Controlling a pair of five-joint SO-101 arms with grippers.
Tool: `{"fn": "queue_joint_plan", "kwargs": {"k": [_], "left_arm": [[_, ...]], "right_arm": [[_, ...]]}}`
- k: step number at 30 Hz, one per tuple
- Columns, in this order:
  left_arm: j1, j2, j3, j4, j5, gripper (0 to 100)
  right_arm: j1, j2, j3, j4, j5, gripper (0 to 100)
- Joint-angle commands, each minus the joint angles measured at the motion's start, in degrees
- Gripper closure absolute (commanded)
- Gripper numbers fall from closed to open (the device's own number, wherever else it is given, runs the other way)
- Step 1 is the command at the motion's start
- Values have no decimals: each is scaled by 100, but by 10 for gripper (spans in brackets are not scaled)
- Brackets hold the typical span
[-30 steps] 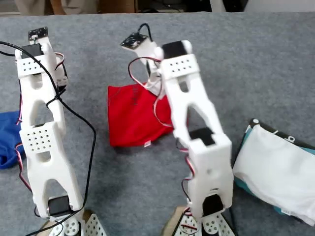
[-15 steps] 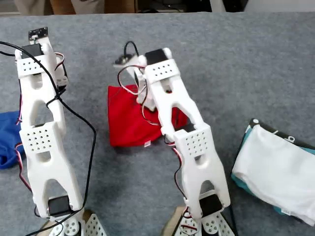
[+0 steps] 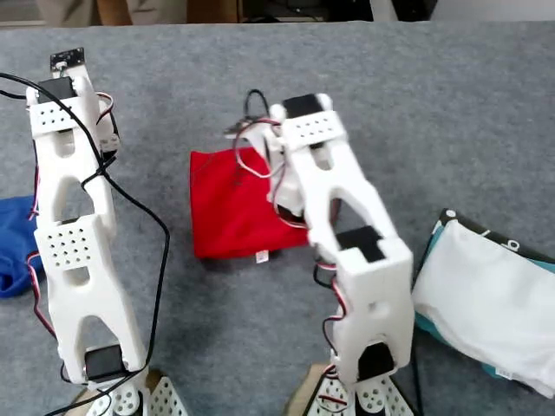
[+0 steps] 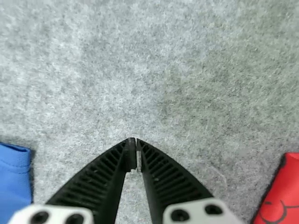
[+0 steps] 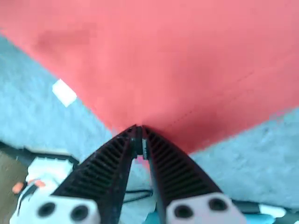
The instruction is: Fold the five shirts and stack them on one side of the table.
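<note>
Grey felt covers the counter (image 3: 451,104), and over it the right arm (image 3: 347,225) has swung left across the folded red shirt (image 3: 230,208) and back, jaws together at the shirt's edge. The shirt stays mid-counter, well apart from the white shirt (image 3: 486,303), so it looks smoothed rather than carried, and stacking is still to come. The left arm (image 3: 74,225) hasn't stirred, jaws together over bare felt.

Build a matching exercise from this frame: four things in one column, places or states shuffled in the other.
1 red shirt
2 blue shirt
3 white shirt
4 left hand

A shut, over bare table
B right side, on teal cloth
C left edge of high view
D middle of the table

Pairs: 1-D, 2-C, 3-B, 4-A
</note>
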Motion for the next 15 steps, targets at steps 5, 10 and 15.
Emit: {"fn": "queue_joint_plan", "kwargs": {"k": [5, 10, 15], "left_arm": [[202, -127, -97, -26, -26, 981], [765, -321, -712, 888, -18, 981], [1407, -936, -404, 888, 35, 981]], "right_arm": [[242, -1191, 1182, -448, 202, 994], [259, -1771, 585, -484, -79, 994], [303, -1613, -92, -484, -422, 994]]}}
